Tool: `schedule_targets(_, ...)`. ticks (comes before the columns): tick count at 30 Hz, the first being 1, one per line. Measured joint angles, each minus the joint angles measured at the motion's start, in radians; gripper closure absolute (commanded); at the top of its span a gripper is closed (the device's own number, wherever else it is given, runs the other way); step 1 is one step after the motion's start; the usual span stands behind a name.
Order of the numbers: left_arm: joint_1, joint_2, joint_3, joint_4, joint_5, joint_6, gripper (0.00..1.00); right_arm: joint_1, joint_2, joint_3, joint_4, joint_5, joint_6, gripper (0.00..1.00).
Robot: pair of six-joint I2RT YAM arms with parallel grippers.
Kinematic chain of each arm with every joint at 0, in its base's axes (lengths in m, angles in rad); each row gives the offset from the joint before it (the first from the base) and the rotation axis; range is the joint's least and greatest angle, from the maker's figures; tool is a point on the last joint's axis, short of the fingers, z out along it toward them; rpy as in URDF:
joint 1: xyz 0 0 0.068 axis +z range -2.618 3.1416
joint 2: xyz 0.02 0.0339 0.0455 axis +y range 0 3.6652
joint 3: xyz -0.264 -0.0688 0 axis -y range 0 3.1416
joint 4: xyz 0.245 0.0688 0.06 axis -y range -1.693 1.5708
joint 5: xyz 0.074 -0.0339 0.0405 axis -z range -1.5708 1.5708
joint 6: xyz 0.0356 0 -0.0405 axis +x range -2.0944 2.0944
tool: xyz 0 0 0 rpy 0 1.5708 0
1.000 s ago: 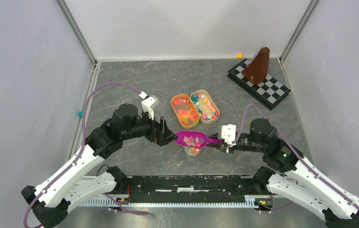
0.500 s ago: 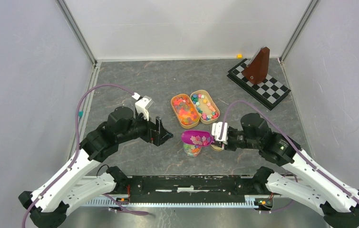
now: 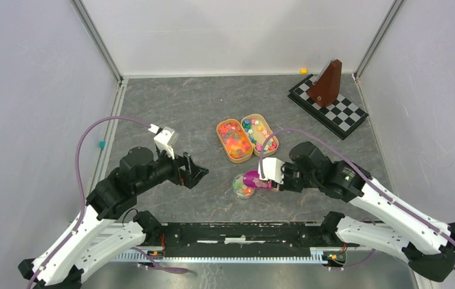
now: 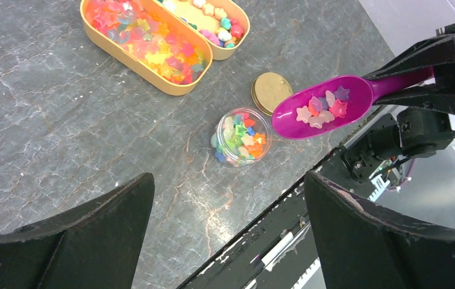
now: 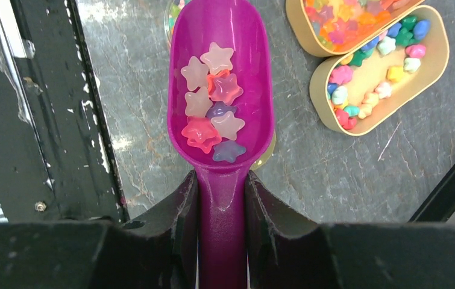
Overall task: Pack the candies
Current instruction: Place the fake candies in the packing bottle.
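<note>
While the right gripper (image 5: 222, 198) clamps the handle of the scoop (image 5: 222, 36), its long axis aims the candies (image 5: 213, 102) at the jar (image 5: 172, 15), top left of frame; the left gripper (image 3: 193, 173) gapes empty.

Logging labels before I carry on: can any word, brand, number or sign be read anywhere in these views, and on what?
None can be read.
The purple scoop, star candies, clear jar, gold lid and tan trays show no lettering.
The checkered board bears only squares.
White marks on the near rail are too small to read.
</note>
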Motion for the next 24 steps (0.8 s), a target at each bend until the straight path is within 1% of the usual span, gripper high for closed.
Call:
schedule_targets(9, 0.000, -0.072, -0.072, -0.006, -0.042, 0.000, 0.00, 0.148, 0.111, 0.045, -0.078, 0.168, 0.039, 1.00)
schedule_targets(18, 0.000, -0.090, -0.111, -0.015, -0.044, 0.000, 0.00, 0.222, 0.211, 0.094, -0.136, 0.306, 0.085, 1.00)
schedule_targets(24, 0.000, -0.099, -0.126, -0.019, -0.045, 0.000, 0.00, 0.257, 0.250, 0.130, -0.171, 0.373, 0.109, 1.00)
